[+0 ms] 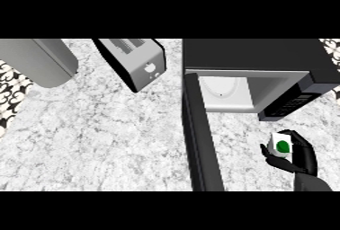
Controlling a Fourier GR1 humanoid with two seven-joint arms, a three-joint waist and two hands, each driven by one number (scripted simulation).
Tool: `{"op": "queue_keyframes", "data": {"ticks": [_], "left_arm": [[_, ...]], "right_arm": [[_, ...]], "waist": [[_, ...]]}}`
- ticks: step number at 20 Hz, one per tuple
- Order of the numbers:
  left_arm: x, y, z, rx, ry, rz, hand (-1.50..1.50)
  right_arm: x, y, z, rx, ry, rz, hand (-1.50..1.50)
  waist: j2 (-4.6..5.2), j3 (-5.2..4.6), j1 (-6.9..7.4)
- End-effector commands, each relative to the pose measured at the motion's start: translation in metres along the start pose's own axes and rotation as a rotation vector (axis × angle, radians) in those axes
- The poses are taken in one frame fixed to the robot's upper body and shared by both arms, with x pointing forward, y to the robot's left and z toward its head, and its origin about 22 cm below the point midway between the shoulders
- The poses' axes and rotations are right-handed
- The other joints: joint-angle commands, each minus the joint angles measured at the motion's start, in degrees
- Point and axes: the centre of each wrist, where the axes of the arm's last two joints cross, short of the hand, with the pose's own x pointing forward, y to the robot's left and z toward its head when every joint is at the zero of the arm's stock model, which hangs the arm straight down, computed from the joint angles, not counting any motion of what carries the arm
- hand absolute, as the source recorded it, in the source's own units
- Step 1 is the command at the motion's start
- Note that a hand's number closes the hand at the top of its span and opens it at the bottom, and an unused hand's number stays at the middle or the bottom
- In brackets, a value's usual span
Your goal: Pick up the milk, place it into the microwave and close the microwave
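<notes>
The milk (282, 144) is a small white carton with a green dot on its top, standing on the counter in front of the microwave (259, 58). My right hand (297, 159) is curled round it from the near right side, thumb on its left. The black microwave stands open at the back right, its white cavity (229, 92) showing. Its dark door (201, 134) swings out toward me, left of the carton. My left hand does not show.
A black and silver toaster (136, 60) stands at the back middle. A grey rounded appliance (36, 60) is at the back left. The marbled counter (100, 139) stretches wide on the left.
</notes>
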Motion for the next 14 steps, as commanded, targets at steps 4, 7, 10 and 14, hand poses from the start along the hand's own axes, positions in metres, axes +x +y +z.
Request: {"op": "queue_keyframes", "data": {"ticks": [4,7,10,14], "left_arm": [[-0.005,0.002,0.001,-0.033,-0.006,0.022,-1.5],[0.012,-0.002,0.007,-0.036,-0.011,0.03,-1.5],[-0.004,-0.006,0.005,-0.022,-0.012,0.029,-1.5],[0.007,0.005,0.007,-0.003,-0.006,0.026,-1.5]], "right_arm": [[0.013,0.039,-0.042,0.009,-0.141,-0.038,1.5],[0.015,0.057,-0.047,0.034,-0.161,-0.091,1.5],[0.011,0.062,-0.038,0.027,-0.16,-0.112,1.5],[0.019,0.057,-0.05,0.009,-0.191,-0.129,1.5]], "waist": [[0.35,0.09,0.96],[0.22,0.07,0.98],[0.29,0.05,0.71],[-0.21,-0.1,-0.36]]}}
